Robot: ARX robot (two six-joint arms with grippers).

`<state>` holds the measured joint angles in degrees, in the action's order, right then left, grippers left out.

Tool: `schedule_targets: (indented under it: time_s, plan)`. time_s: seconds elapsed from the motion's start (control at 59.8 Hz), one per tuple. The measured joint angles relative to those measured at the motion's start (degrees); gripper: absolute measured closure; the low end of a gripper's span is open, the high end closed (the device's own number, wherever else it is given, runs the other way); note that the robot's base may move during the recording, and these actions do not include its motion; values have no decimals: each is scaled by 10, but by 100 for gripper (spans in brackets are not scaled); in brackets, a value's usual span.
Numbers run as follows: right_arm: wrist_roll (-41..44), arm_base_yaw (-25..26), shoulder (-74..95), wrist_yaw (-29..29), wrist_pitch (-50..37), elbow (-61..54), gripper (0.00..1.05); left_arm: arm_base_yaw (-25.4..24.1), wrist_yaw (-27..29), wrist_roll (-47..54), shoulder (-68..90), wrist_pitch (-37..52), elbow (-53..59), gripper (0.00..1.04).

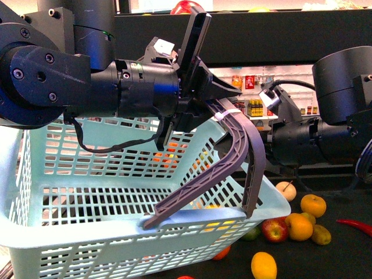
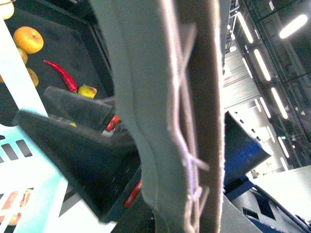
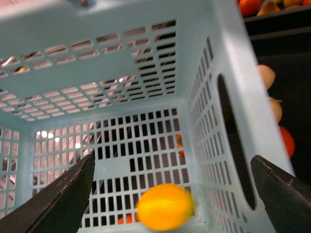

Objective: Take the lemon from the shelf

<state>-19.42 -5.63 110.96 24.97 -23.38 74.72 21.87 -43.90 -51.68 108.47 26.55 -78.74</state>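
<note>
Left pincer point(image 1: 218, 99) clamps the basket's point(image 1: 87, 232) handle point(image 1: 232, 145); my right pincer point(image 3: 172, 158), fingers point(image 3: 58, 199) spread, hangs straight above the lemon point(image 3: 165, 206), lying crosswise between them on the basket floor.

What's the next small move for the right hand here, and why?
Probably lift the right hand straight out of the basket. In the right wrist view its fingers are spread wide, and the lemon shows beyond them inside the basket, touching neither, so it looks released. The left hand grips the basket's handle.
</note>
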Motion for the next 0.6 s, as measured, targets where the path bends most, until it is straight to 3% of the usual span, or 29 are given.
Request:
schedule_targets:
  time_s: [0.184,0.318,0.603]
  plan:
    - [5,70,4,-52,4,67,7,0,0,0,0,0,0,97]
    - [64,116,40,-94,23,105,7,0,1,0,0,0,0,97]
    - [185,129,216,-146,44,98,7,0,0,0,1,0,0,97]
